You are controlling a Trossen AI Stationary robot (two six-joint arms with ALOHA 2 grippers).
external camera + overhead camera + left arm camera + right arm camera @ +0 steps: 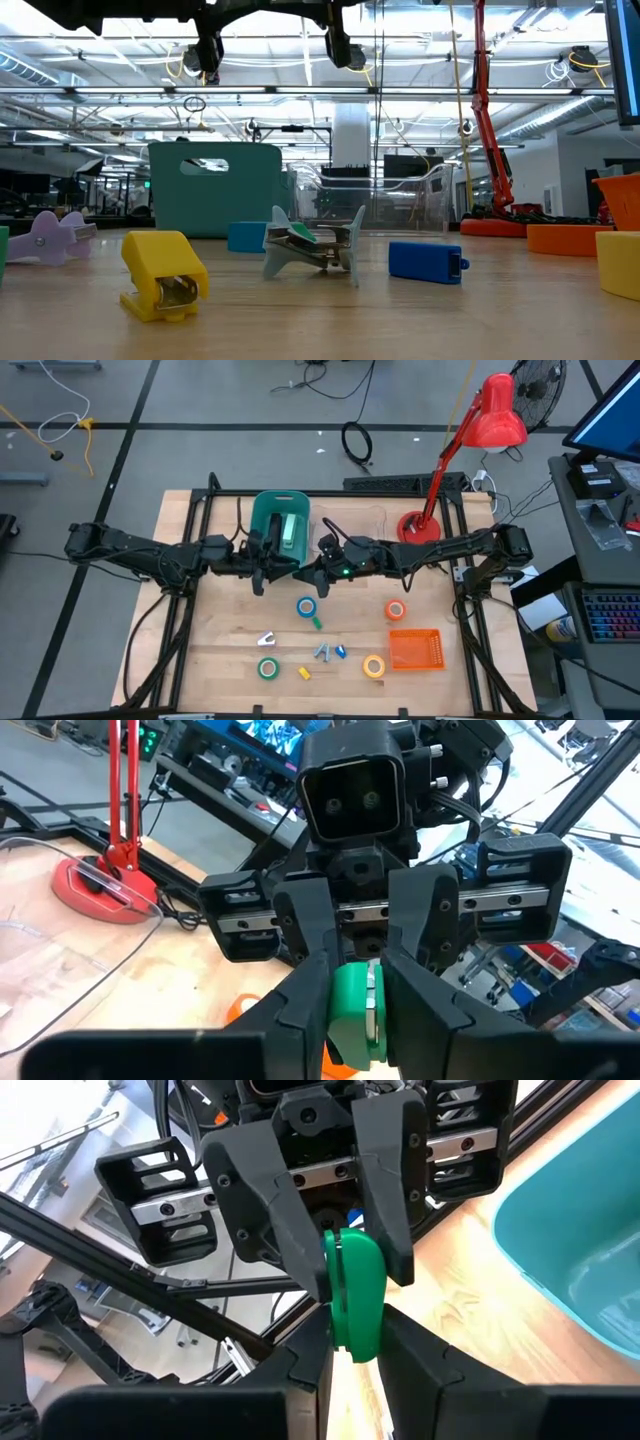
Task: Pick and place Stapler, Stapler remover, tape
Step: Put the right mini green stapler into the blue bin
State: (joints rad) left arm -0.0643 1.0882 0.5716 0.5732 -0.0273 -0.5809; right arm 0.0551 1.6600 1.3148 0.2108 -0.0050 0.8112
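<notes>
Meeting in the air above the rear middle of the table point(200, 660), the left gripper point(357, 972) and right gripper point(355, 1330) face each other tip to tip, just in front of the teal bin point(268, 510). Both sets of jaws pinch the same green item point(356, 1295) from opposite ends; it appears to be a small stapler, although its shape is largely hidden by the fingers. The item is held clear of the table surface, between the two wrists. On the table in front of the grippers lie four tape rolls: blue tape point(306, 607) nearest the centre, orange-red tape point(395, 610) to its right, green tape point(267, 669) near the front left, and yellow tape point(374, 666) near the front right, just beside the orange basket point(414, 650). A small green piece point(316, 622) lies touching or just beside the blue tape. Between the green and yellow rolls several small pieces are scattered: a yellow stapler point(160, 275), a grey-blue remover point(312, 248) and a blue stapler point(425, 261), each apart from the others. A pale remover point(266, 639) lies behind the green tape. A red lamp point(480, 420) stands at the rear right corner.
</notes>
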